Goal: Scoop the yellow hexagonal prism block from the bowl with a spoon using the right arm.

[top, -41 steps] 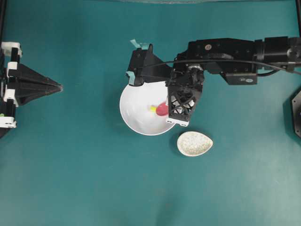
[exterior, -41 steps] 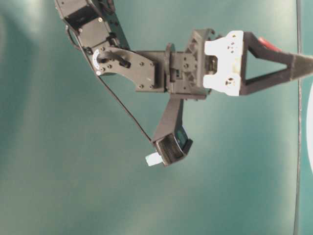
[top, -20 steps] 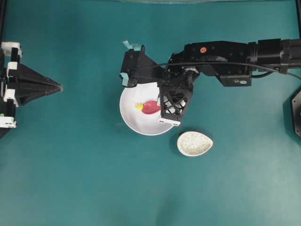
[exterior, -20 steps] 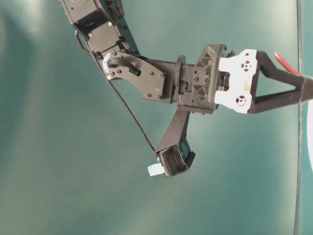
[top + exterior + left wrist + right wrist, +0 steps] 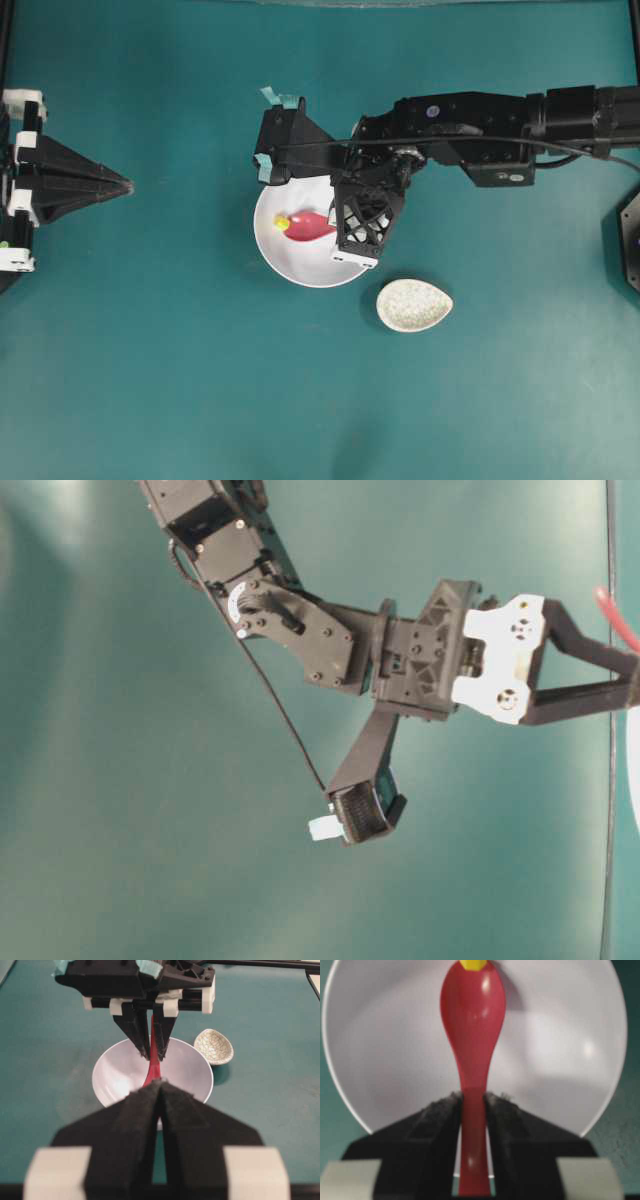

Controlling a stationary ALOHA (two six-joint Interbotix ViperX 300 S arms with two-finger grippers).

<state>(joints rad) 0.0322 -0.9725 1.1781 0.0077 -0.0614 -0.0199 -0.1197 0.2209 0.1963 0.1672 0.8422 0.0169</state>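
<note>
- Right fingers [image 5: 440, 1120] pinching spoon [image 5: 472, 1035] handle; left fingers [image 5: 195, 1125] pressed together, idle.
- Yellow hexagonal prism block [image 5: 472, 964] at scoop tip, inside bowl [image 5: 570, 1060].
- Best: slide tip under, tilt up gently against wall.

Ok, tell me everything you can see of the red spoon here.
The spoon is pink-red glossy plastic, with a deep oval scoop narrowing into a short straight handle. The right tool is shut on the handle, its black pads on either side. The scoop reaches out over the inside of the white bowl, pointing toward its far wall. The yellow block sits at the scoop's tip; whether it lies in the scoop or just beyond it cannot be told.
</note>
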